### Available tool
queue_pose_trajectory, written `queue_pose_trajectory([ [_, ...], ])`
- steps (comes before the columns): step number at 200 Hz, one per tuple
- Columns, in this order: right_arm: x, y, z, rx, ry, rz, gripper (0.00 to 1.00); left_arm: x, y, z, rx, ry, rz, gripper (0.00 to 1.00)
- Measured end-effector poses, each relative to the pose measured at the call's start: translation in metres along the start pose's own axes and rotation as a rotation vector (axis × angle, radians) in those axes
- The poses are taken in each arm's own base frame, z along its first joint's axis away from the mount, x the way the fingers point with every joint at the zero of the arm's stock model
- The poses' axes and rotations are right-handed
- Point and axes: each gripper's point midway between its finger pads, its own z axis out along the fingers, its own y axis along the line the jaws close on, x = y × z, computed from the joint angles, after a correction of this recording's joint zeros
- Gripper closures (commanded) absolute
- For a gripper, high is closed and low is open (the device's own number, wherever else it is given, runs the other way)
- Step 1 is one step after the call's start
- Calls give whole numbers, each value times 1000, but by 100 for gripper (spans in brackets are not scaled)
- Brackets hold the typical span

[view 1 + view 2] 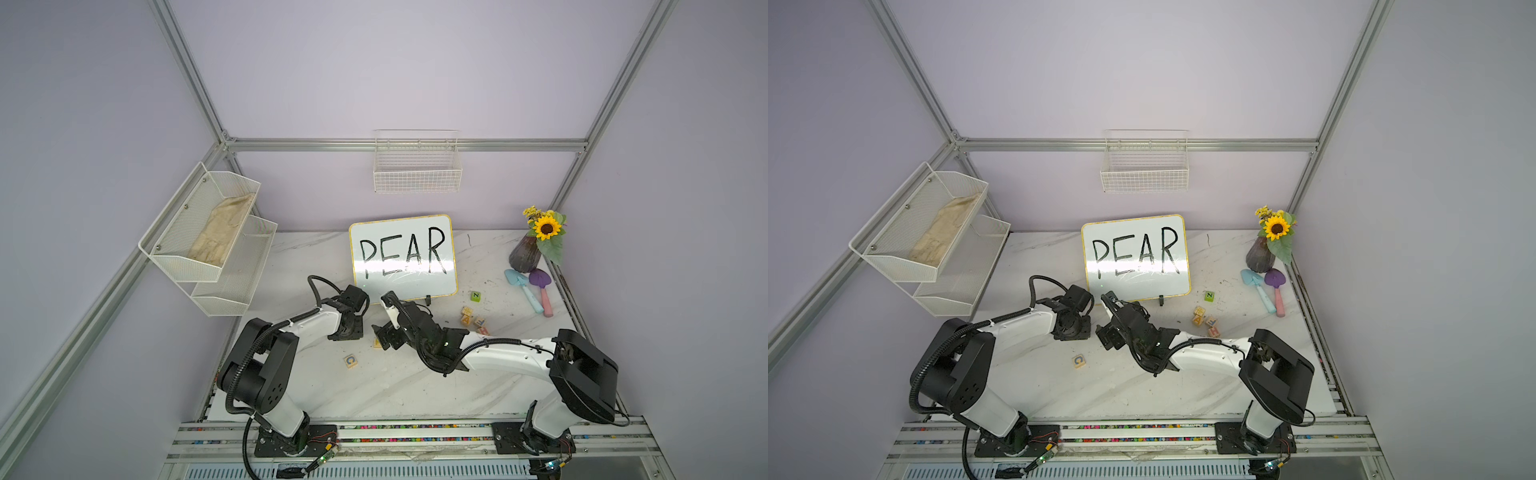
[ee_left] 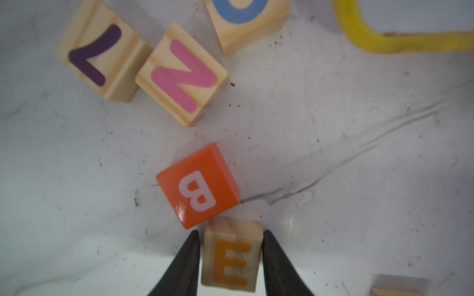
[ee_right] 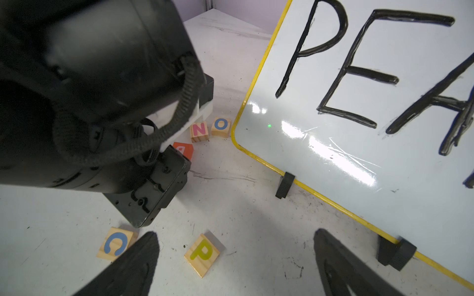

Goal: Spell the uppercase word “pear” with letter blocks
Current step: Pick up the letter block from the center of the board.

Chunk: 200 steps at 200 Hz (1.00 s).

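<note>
My left gripper [image 2: 230, 232] is part open around a light-wood letter block with an orange E [image 2: 232, 256], one black finger on each side. The block's far edge lies close to an orange B cube [image 2: 197, 185]. My right gripper [image 3: 235, 233] hangs open above the table, and a block with a yellow P [image 3: 202, 253] lies flat below, nearer one finger. In both top views the two grippers [image 1: 345, 330] [image 1: 384, 336] meet in front of the whiteboard. A block with an orange A [image 1: 467, 319] sits in a small cluster to the right.
The yellow-rimmed whiteboard [image 1: 403, 255] reading PEAR stands on black feet just behind the grippers. Blocks lettered C [image 3: 115, 243], pink N [image 2: 183, 75] and blue O [image 3: 221, 125] lie near the left gripper. A green N cube [image 1: 476, 296], two toy shovels [image 1: 536, 291] and a vase [image 1: 525, 257] are at the right.
</note>
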Motion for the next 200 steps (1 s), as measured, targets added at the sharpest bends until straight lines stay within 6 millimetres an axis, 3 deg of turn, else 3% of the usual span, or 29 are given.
queue_pose_trajectory([
  [200,0,0,0,3,0,-2,4,9,-6,-3,29,71,42,59],
])
